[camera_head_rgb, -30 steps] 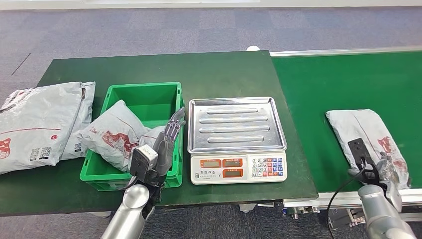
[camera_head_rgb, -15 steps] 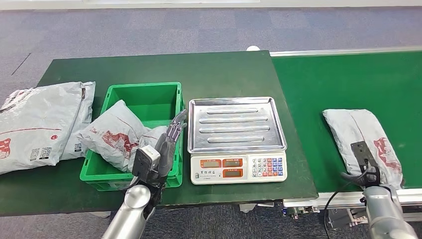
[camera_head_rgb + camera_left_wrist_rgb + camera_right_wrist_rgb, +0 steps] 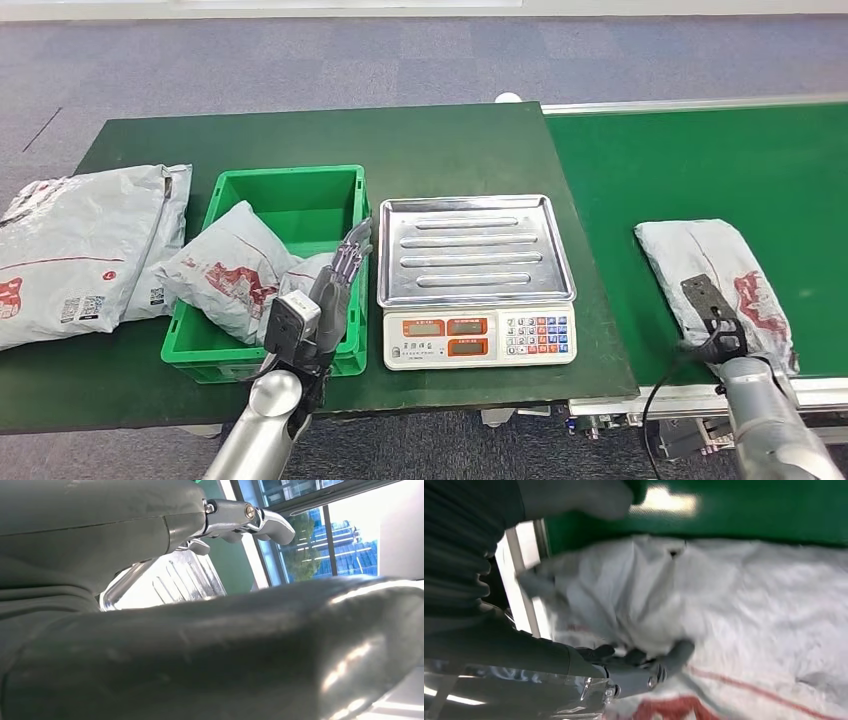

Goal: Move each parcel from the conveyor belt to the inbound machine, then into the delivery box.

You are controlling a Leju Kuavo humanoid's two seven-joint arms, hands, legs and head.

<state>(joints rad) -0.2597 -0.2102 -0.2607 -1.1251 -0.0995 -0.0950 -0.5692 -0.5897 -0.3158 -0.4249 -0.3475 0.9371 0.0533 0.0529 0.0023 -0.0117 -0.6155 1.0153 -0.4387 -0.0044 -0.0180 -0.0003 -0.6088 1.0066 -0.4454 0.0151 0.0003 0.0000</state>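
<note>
Parcel on belt (image 3: 712, 283) has slid left along the conveyor belt (image 3: 700, 160) versus a second ago, and the right hand (image 3: 715, 330) has gone with it; left hand (image 3: 335, 285) hasn't moved.

Right hand sits on the near end of that parcel. Right wrist view has fingers (image 3: 674, 657) curled into the crumpled grey wrap, parcel (image 3: 724, 610) bunched up around them, so it grips the bag. Picture is blurred, so how firm the grip is can't be told. Parcel lies lengthwise, near edge of the belt, right of the scale (image 3: 475, 280) and well apart from it.

Left hand hovers over the green box's right side, pointing forward, fingers straight and apart, holding nothing. Left wrist view shows the scale's steel tray (image 3: 170, 580) just beyond the thumb (image 3: 250, 520).

Parcel in box (image 3: 235, 270) lies tilted over the box's left wall. Two more grey bags (image 3: 85, 245) lie stacked on the table (image 3: 450, 140), left of the box.
</note>
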